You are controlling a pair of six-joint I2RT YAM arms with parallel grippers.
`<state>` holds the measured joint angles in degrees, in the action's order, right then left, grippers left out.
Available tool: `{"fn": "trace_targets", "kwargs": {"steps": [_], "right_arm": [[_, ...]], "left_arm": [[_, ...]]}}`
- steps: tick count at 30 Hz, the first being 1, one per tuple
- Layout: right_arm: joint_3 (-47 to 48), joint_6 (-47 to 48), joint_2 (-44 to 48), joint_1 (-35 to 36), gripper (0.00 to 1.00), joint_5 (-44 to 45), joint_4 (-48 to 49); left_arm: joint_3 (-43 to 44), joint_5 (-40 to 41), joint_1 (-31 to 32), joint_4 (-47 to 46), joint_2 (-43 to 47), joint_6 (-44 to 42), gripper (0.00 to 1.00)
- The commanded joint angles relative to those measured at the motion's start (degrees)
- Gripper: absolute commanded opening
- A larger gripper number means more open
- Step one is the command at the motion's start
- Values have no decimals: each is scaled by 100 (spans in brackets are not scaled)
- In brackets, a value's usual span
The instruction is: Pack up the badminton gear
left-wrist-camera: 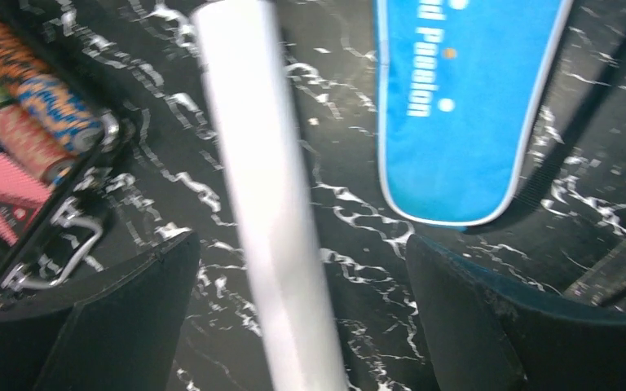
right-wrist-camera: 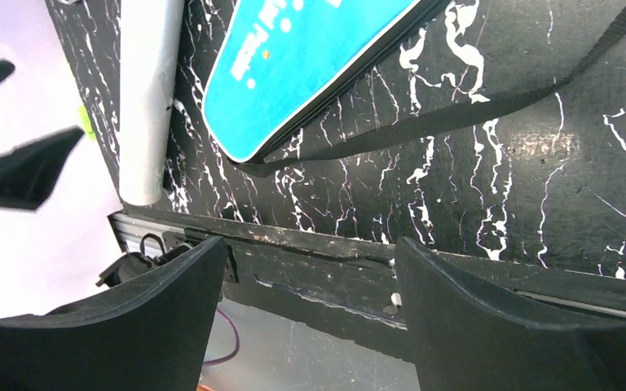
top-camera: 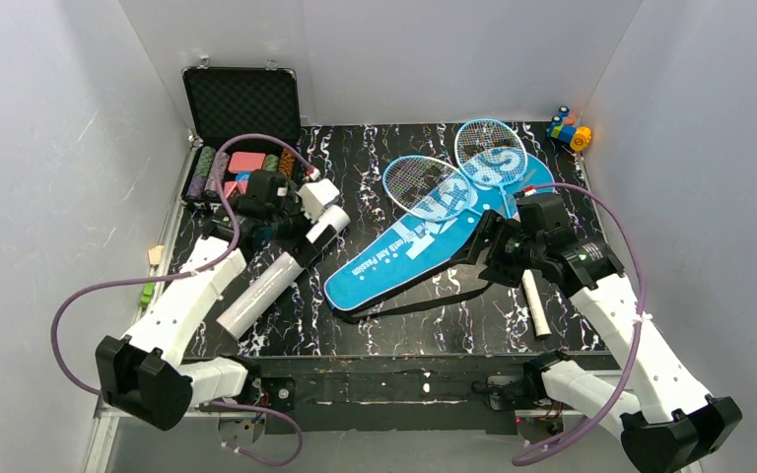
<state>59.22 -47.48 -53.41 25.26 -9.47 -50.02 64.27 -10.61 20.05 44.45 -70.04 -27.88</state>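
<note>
Table [top-camera: 434, 333] — tube [left-wrist-camera: 253, 163] under left end effector [left-wrist-camera: 300, 252]

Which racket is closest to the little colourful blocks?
The right-hand racket: its head sits farthest back, nearest the blocks. The other racket lies further left.

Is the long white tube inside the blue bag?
No, the white tube lies on the table to the left of the blue bag, fully outside it.
</note>
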Motion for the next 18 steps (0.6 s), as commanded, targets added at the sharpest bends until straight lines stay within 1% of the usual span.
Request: {"fn": "trace_targets", "kwargs": {"steps": [1, 3, 8, 11, 14, 18], "right_arm": [[129, 142, -91, -132, 83, -15, 36], [130, 143, -161, -164, 82, -10, 37], [313, 210, -459, -208, 81, 76, -172], [502, 267, -648, -283, 81, 156, -258], [692, 295, -879, -347, 81, 183, -308], [815, 324, -1191, -425, 80, 180, -340]], "left_arm": [[-347, -139, 619, 430, -66, 110, 98], [-342, -153, 754, 449, -260, 22, 98], [-132, -598, 1073, 224, -497, -93, 98], [-325, -465, 1356, -196, -602, -185, 98], [-588, -624, 1479, -693, -668, -221, 98], [-730, -816, 1662, -1088, -918, -223, 98]]}}
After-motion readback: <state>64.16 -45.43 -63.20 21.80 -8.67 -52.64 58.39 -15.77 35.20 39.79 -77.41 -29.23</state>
